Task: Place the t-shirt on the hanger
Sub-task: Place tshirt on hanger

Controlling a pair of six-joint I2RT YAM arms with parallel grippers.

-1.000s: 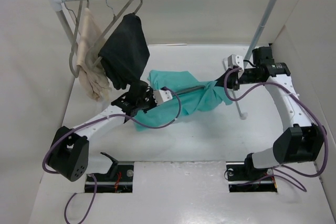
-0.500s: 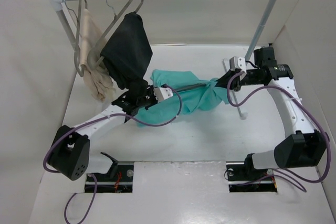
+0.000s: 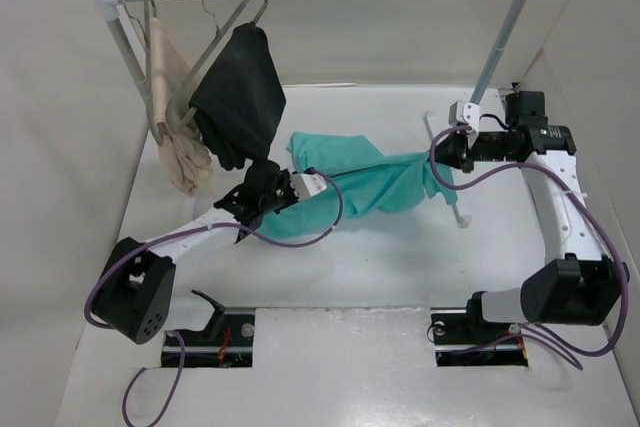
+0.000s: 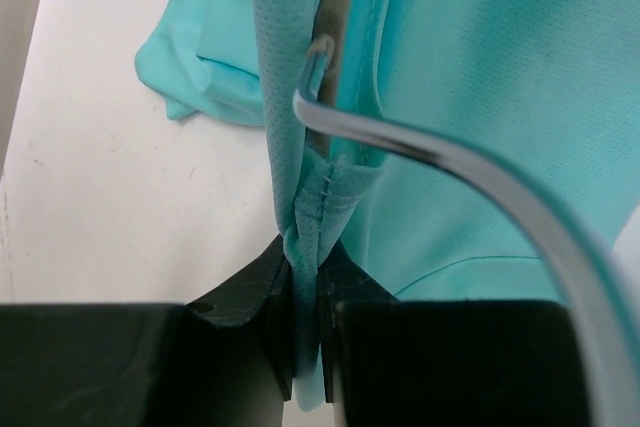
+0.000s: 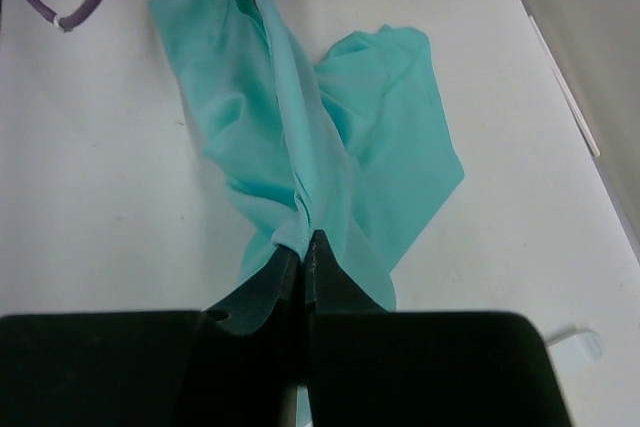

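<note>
Both clamped shut: left pincer (image 4: pixel 305 267) grips a stitched edge of the t-shirt (image 3: pixel 370 182), right pincer (image 5: pixel 308 247) grips bunched cloth at the shirt's 3 o'clock end. Shirt is stretched between them over mid worktop (image 3: pixel 380 277). Hook of the hanger (image 4: pixel 450 162) pokes out of the cloth just beside the left pincer.

We see the teal t-shirt (image 3: pixel 375 182) stretched left to right, mid-table. The hanger (image 4: pixel 450 159) sits in the cloth — only its silver hook and part of an arm show.
</note>
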